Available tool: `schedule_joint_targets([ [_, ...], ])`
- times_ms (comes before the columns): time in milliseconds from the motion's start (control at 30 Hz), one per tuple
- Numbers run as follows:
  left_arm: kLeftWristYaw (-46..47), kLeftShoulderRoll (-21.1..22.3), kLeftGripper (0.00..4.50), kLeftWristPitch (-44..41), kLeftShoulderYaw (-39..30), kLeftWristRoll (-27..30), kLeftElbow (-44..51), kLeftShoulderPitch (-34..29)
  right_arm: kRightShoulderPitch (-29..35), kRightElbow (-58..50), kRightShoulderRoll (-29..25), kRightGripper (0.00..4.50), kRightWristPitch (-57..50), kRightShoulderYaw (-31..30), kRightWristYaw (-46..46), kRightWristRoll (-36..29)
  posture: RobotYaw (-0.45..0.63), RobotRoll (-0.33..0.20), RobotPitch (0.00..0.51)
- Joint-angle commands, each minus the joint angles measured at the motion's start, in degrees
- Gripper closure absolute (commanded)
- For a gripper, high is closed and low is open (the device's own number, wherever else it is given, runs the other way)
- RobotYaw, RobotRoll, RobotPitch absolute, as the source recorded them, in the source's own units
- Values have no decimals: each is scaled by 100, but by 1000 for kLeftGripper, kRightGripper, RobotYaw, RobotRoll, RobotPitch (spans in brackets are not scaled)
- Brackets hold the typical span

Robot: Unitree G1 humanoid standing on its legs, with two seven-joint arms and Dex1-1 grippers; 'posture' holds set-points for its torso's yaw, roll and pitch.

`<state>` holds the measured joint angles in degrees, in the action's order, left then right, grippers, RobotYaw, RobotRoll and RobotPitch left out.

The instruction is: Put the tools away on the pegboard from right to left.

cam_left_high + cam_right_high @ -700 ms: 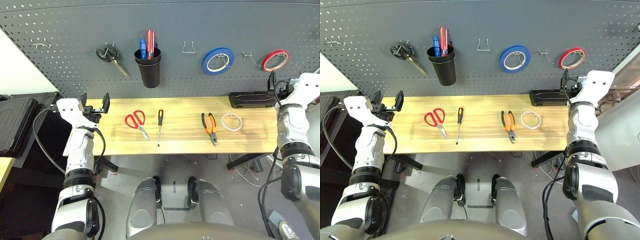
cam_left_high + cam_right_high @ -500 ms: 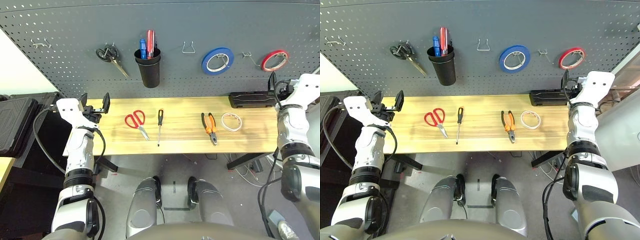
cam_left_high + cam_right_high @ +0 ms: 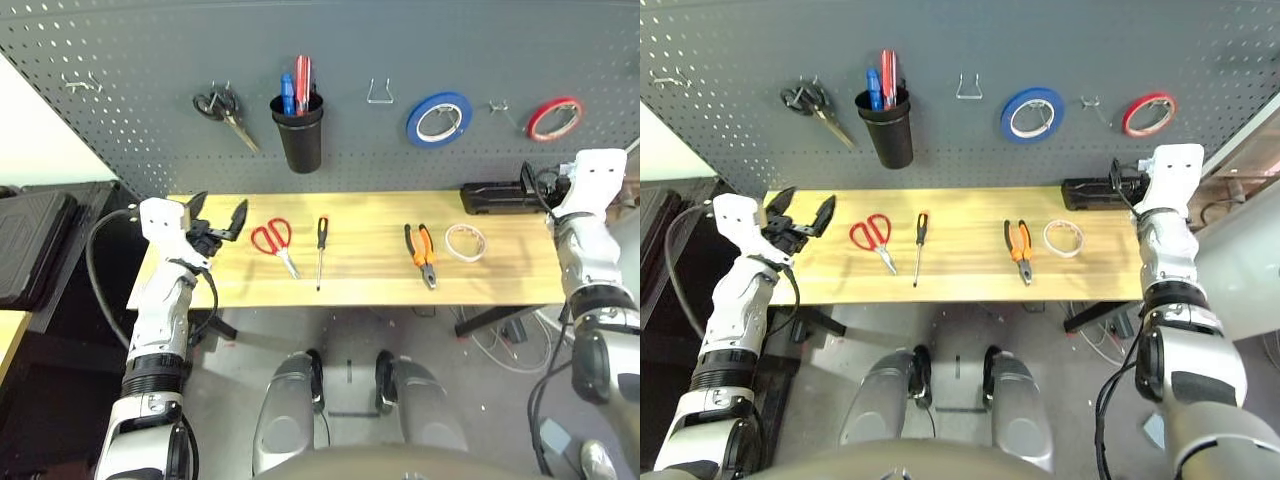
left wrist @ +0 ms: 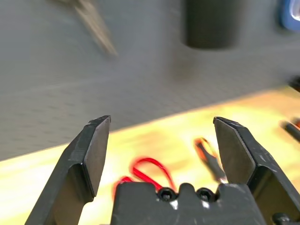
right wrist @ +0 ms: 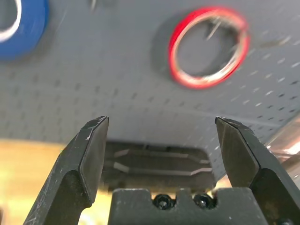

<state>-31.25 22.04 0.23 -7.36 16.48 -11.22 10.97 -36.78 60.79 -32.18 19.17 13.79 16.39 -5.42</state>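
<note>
The white tape roll (image 3: 465, 242) lies flat on the counter (image 3: 360, 285), just inward of the right gripper (image 3: 527, 183), which hovers open and empty. The left gripper (image 3: 216, 219), also open, is far off beside the red-handled scissors (image 3: 273, 243).

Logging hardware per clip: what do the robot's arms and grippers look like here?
Both forearms are silver with black ribbed joint bands and white wrist housings. A black cable loops beside the left arm. The left gripper and right gripper each have two black wedge-shaped fingers, with screw heads at the base.
</note>
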Motion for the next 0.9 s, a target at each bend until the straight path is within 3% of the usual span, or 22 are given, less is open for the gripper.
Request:
schedule_joint_targets([
  [33,-222,111,23,-462,325,-92,436,-147,109,42,-174,0,-443,-156,367,106,163,0,202],
  [200,-598,272,23,-926,783,-121,1103,-290,71,129,-341,0,-820,-354,848,248,172,0,222],
  [367,-905,445,23,-748,1117,-311,1469,-380,16,257,-366,0,-1065,-678,1322,485,193,0,244],
  [900,-1385,714,23,-1052,1362,-278,2166,-486,-613,982,-158,0,-1618,-1706,2561,1294,248,0,301],
])
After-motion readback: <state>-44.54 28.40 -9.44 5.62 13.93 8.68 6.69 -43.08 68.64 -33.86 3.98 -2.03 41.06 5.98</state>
